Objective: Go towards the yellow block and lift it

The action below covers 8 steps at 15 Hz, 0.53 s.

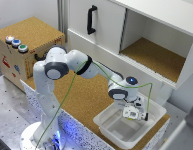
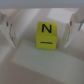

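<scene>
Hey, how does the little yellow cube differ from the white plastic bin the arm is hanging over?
The small yellow cube is bright yellow with dark marks on its faces; the white plastic bin is plain white. The cube is solid and narrower than the gap of the claw, while the bin is an open hollow tub, far wider than the claw. Both have boxy, straight-sided shapes.

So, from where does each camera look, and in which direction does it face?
Exterior view: off the arm, high up, looking down at the whole arm, the gripper and the white tray.
Wrist view: on the wrist, looking along the gripper at the yellow block; the two fingers flank it, open.
Shared: the gripper; the block cannot be made out in the exterior view.
</scene>
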Available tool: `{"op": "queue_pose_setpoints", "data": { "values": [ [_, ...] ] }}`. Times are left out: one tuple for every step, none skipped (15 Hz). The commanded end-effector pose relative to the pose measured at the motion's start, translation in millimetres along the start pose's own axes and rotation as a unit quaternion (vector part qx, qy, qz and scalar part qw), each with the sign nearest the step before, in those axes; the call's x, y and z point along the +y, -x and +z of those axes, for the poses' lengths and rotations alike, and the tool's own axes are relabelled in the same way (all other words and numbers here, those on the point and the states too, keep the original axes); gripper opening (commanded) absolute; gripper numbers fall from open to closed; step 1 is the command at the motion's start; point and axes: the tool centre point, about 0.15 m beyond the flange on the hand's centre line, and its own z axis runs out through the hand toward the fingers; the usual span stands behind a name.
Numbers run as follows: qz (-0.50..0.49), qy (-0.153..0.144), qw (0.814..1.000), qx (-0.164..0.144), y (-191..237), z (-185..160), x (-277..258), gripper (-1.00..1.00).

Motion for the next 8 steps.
{"op": "queue_pose_setpoints", "data": {
  "values": [
    [0.011,0.011,1.000,0.006,2.4,16.2,6.6,-1.00],
    [0.013,0.012,1.000,0.004,4.2,16.3,8.5,-1.00],
    [0.014,0.012,1.000,0.003,5.3,16.3,10.0,-1.00],
    [0.015,0.014,1.000,0.003,6.1,16.0,12.6,-1.00],
    [0.018,0.015,1.000,0.004,5.3,14.6,14.8,-1.00],
    [0.022,0.016,1.000,0.007,4.2,12.4,16.3,-1.00],
    [0.033,0.016,0.999,0.013,1.8,8.9,19.6,-1.00],
    [0.047,0.020,0.998,0.021,-1.9,4.4,23.3,-1.00]
  ]
}}
